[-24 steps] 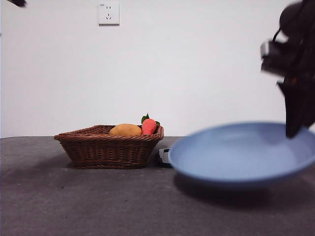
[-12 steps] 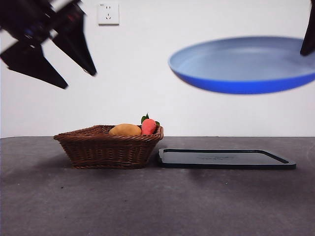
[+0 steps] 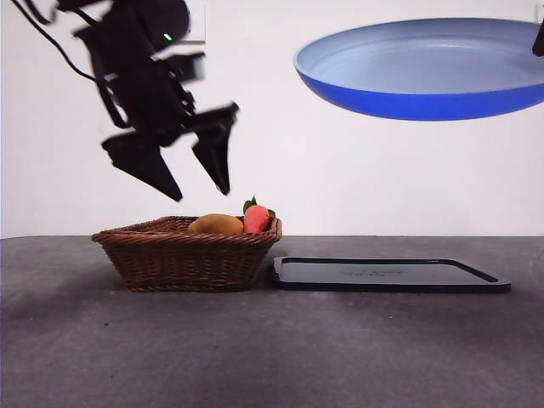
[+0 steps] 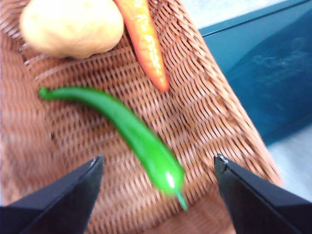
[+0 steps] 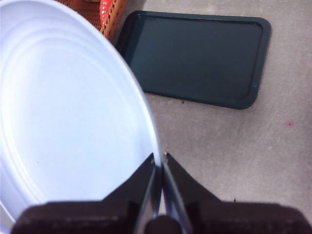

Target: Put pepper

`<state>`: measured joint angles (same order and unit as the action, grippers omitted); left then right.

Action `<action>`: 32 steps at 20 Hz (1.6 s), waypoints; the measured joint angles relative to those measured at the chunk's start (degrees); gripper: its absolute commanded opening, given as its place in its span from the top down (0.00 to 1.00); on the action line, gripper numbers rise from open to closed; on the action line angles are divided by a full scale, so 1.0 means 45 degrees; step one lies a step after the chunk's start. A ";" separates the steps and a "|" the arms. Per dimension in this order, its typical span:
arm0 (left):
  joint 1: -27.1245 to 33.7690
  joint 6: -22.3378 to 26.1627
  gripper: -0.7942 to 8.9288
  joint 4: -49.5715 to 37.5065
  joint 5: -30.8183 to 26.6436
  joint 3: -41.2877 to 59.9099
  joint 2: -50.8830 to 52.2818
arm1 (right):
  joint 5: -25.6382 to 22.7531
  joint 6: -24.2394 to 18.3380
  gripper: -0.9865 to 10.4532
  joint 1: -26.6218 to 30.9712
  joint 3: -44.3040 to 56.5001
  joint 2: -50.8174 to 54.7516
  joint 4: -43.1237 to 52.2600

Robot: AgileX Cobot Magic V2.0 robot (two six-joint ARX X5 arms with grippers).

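Observation:
The green pepper point(image 4: 131, 129) lies on the floor of the wicker basket point(image 4: 204, 112); in the front view the basket wall point(image 3: 187, 255) hides it. My left gripper point(image 3: 200, 194) hangs open just above the basket, with its jaws point(image 4: 158, 158) spread either side of the pepper and not touching it. My right gripper point(image 5: 158, 158) is shut on the rim of the blue plate point(image 5: 68, 112). It holds the plate point(image 3: 425, 68) high in the air above the dark tray point(image 3: 391, 274).
A yellow-orange fruit point(image 3: 217, 224) and a red-orange piece with green leaves point(image 3: 257, 218) also lie in the basket, beyond the pepper in the left wrist view. The dark tray point(image 5: 195, 58) lies flat right of the basket on the grey table.
My left arm has come down and to the right, from the upper left to just over the basket. The plate has risen a little higher.

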<state>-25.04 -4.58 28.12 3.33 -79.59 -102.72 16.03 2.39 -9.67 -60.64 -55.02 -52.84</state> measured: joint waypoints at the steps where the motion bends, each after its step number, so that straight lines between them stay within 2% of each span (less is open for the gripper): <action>1: -0.0078 -0.0019 0.51 0.0277 -0.0253 -0.0398 -0.0447 | 0.0000 0.0005 0.91 0.0000 0.0000 0.0029 0.0000; 5: -0.0223 -0.0486 0.51 0.0816 -0.0636 -0.1234 -0.1802 | 0.0000 0.0049 0.91 0.0000 0.0000 0.0034 0.0005; 11: -0.0238 -0.1190 0.51 0.0816 -0.0792 -0.1282 -0.2827 | 0.0000 0.0044 0.91 0.0000 0.0000 0.0044 0.0029; 16: -0.0262 -0.1647 0.72 0.0792 -0.0952 -0.1287 -0.2856 | 0.0000 0.0029 0.91 0.0000 0.0000 0.0044 0.0029; 21: -0.0287 -0.2123 0.82 0.0947 -0.0665 -0.1287 -0.2856 | 0.0000 -0.0063 0.91 0.0000 0.0000 0.0044 0.0029; 27: -0.0282 -0.2259 0.82 0.1496 -0.0631 -0.1292 -0.2594 | 0.0000 -0.0102 0.91 0.0000 0.0000 0.0044 0.0083; 32: -0.0287 -0.2331 0.82 0.1841 -0.0622 -0.1292 -0.1350 | 0.0000 -0.0102 0.91 0.0000 0.0000 0.0024 0.0243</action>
<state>-26.33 -15.07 36.40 0.54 -85.41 -108.79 16.03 1.93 -9.67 -60.64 -54.92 -51.75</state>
